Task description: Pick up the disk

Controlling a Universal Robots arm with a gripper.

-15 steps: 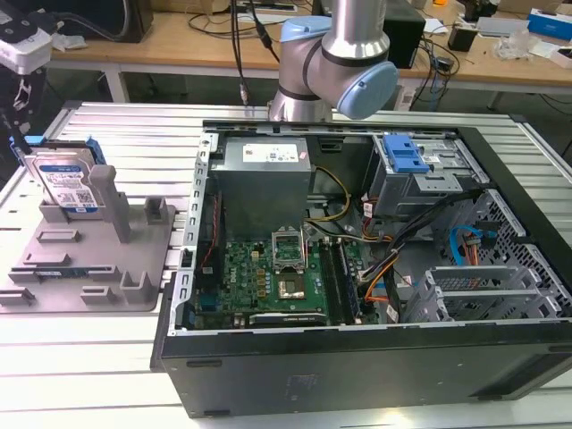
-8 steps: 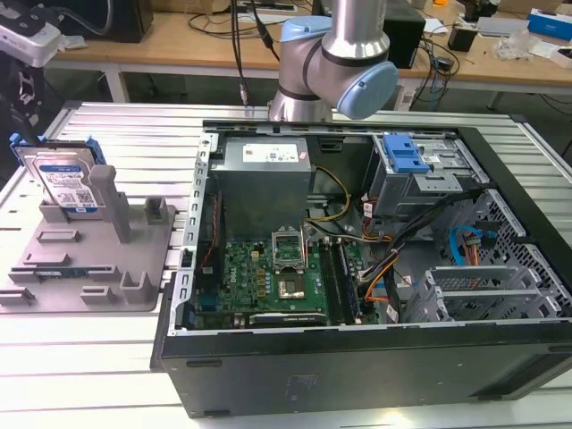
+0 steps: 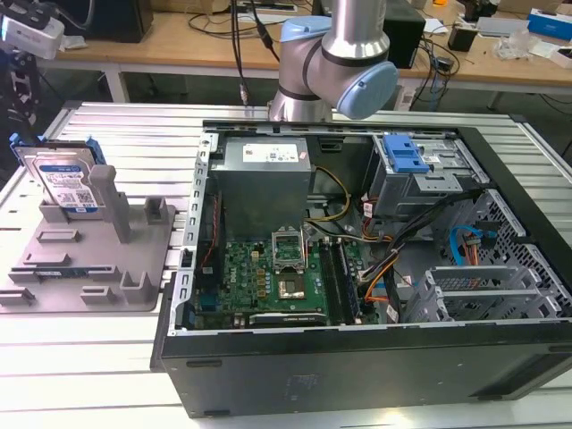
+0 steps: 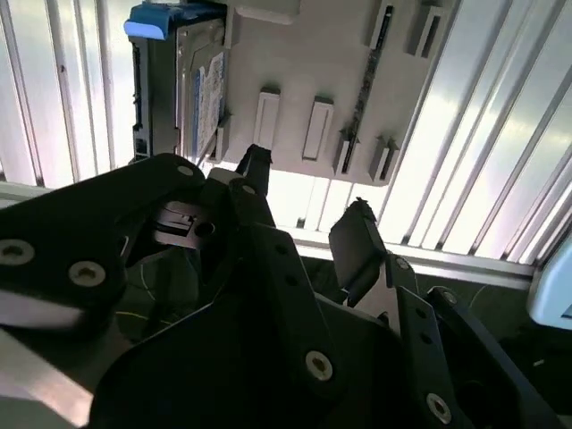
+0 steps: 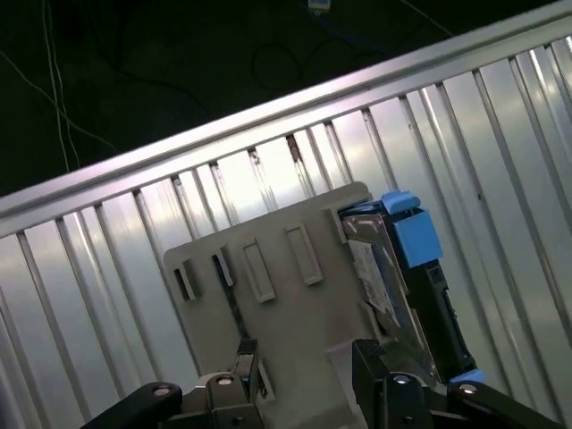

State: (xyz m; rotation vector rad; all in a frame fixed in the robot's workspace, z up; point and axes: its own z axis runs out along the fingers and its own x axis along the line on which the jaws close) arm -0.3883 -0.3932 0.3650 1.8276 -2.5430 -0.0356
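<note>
arm (image 3: 335, 54) cut by top edge, disk (image 3: 61, 179) base behind holder (image 3: 89, 277)

The arm (image 3: 332, 40) is recorded in the exterior view as built of silver-grey cylindrical segments, with a rounded pale-blue cap (image 3: 368, 88) fitted over one joint. The gripper (image 4: 308, 192) (image 5: 306, 350) is noted in both wrist views as matt black throughout, made up of flat, angular linkage plates. Round silver-headed screws (image 4: 317, 364) are set into these plates. The fingers (image 4: 357, 241) are black, blocky and blunt-tipped.
</note>
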